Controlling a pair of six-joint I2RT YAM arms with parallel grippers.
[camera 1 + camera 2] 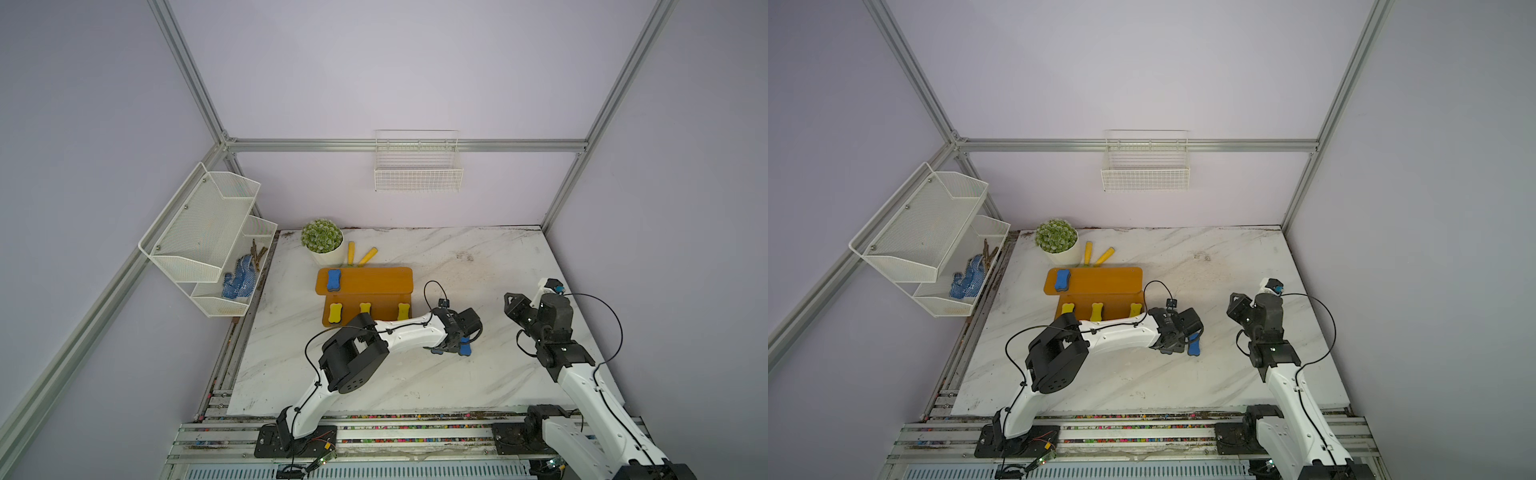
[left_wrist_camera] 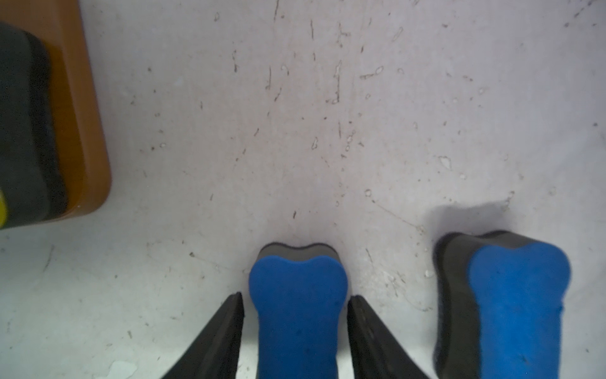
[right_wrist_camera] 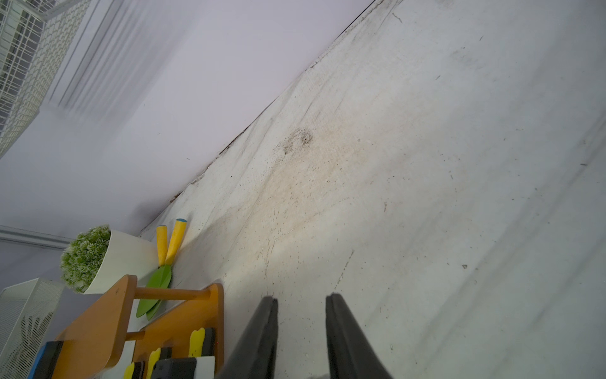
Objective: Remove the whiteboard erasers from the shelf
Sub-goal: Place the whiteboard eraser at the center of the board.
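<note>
The orange-brown shelf (image 1: 374, 278) stands at the back left of the table. One blue whiteboard eraser (image 1: 333, 279) lies on its upper tier. Three yellow ones (image 1: 335, 313) (image 1: 365, 308) (image 1: 403, 311) lie on the lower tier. My left gripper (image 2: 295, 297) is right of the shelf, low over the table and open. A blue eraser (image 2: 297, 311) lies on the table between its fingers, with a thin gap on each side. A second blue eraser (image 2: 511, 305) lies beside it on the table. My right gripper (image 3: 301, 300) hovers at the right with its jaws apart and nothing between them.
A potted green plant (image 1: 322, 237) and two yellow tool handles (image 1: 368, 256) sit behind the shelf. A white mesh rack (image 1: 208, 232) holding a blue glove (image 1: 237, 278) hangs on the left wall. A white wire basket (image 1: 417, 166) hangs on the back wall.
</note>
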